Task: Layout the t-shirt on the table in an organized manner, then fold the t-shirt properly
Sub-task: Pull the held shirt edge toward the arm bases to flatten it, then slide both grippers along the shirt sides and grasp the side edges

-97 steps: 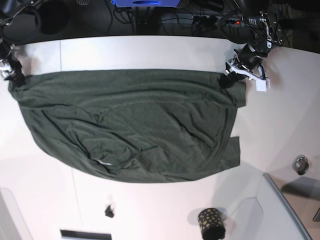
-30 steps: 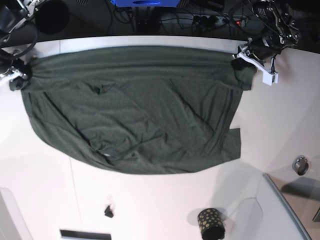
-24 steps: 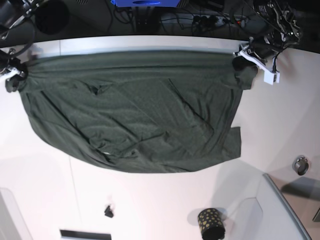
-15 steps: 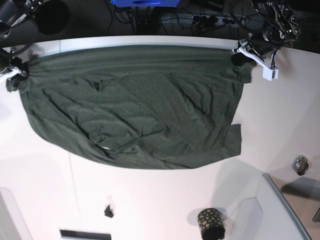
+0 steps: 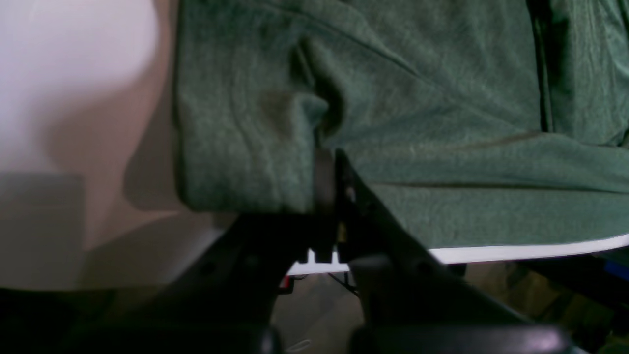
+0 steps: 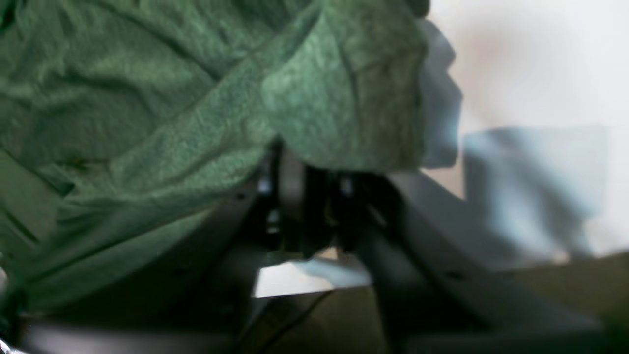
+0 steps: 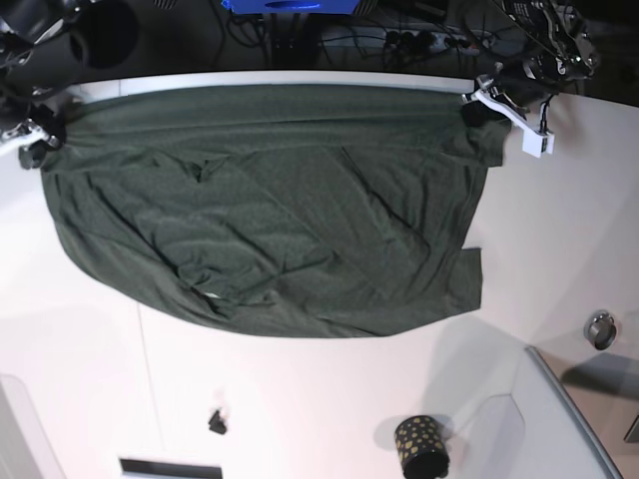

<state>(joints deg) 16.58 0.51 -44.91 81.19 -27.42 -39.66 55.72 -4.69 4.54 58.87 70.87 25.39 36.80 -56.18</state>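
A small black cup with gold dots [image 7: 422,446] stands at the near edge of the white bench [image 7: 300,399], well apart from both pincers, next to a grey raised panel [image 7: 574,419] and a small metal ring [image 7: 600,328]. Beyond them one dark green t-shirt [image 7: 270,210] lies spread between the pincers, its near hem sagging in a curve and still creased. Since a few seconds ago the cloth's far edge has been drawn back to the bench's far rim and now runs nearly straight between the two grips, so the laying-out looks well along and folding has not begun. The left pincer [image 7: 477,108] is closed on one far corner. The right pincer [image 7: 40,135] appears clamped on the other, though its wrist view is blurred. Count: one shirt, one cup, one ring, one panel, two pincers.
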